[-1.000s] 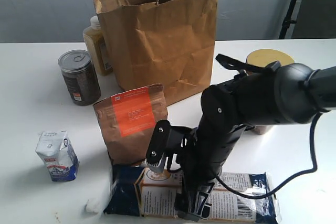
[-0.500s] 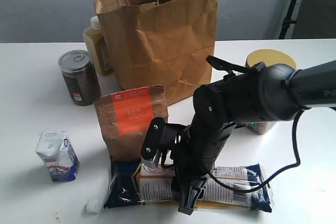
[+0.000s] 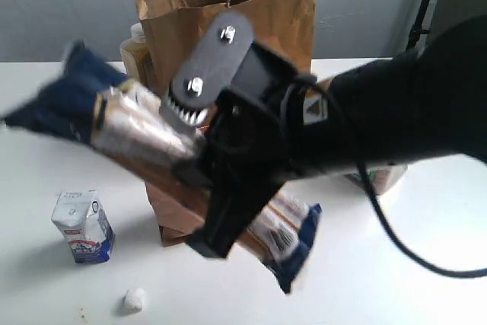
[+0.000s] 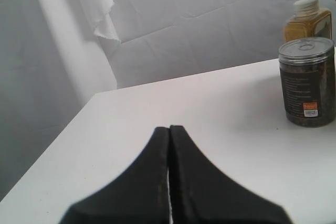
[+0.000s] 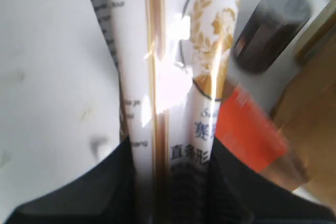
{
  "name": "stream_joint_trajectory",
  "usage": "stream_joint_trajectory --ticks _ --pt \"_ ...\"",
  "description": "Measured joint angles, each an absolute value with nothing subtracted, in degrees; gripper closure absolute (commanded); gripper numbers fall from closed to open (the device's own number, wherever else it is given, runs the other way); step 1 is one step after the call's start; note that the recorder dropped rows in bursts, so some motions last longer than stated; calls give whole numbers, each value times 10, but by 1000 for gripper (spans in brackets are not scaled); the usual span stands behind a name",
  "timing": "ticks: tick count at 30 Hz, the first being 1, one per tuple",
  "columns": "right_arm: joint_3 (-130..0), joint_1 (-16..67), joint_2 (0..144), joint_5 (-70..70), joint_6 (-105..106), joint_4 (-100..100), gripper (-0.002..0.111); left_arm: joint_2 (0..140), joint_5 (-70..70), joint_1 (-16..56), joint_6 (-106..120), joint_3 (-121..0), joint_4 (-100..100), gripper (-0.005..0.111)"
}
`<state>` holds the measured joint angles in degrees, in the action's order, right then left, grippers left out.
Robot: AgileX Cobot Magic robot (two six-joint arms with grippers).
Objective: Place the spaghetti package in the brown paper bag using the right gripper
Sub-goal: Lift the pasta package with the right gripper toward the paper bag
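Observation:
The spaghetti package [image 3: 122,123] hangs in the air, tilted, one navy end up at the left and the other low at the centre. My right gripper [image 3: 199,138] is shut on its middle, close to the exterior camera and blurred. In the right wrist view the cream packet [image 5: 173,77] with gold edging runs between the black fingers [image 5: 105,182]. The brown paper bag [image 3: 228,43] stands upright behind, mouth open. My left gripper [image 4: 169,129] is shut and empty over bare table, away from the package.
The brown orange-labelled pouch [image 3: 171,215] stands under the lifted packet. A small milk carton [image 3: 82,226] and a white crumb [image 3: 134,299] sit front left. A dark tin [image 4: 306,82] and a yellow bottle [image 4: 308,20] stand near the bag. A jar is mostly hidden behind my right arm.
The right gripper has lifted the spaghetti package off the table front, up and towards the left, swinging it to a tilt. The arm now fills much of the exterior view.

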<state>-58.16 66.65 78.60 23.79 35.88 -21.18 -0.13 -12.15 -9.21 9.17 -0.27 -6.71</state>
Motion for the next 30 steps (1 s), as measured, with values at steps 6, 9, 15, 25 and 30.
stream_joint_trajectory --ticks 6,9,15,25,30 --pt "-604 666 756 73 358 -263 108 -1 -122 -92 92 -3 -67 107" --pt "-657 666 777 47 366 -252 108 -1 -122 -92 92 -3 -67 107" --pt "-779 655 864 11 372 -233 108 -1 -122 -92 92 -3 -67 107" --pt "-933 609 993 -72 373 -233 108 -1 -122 -92 92 -3 -67 107" --pt "-1001 573 1051 -120 370 -233 108 -1 -122 -92 92 -3 -67 107"
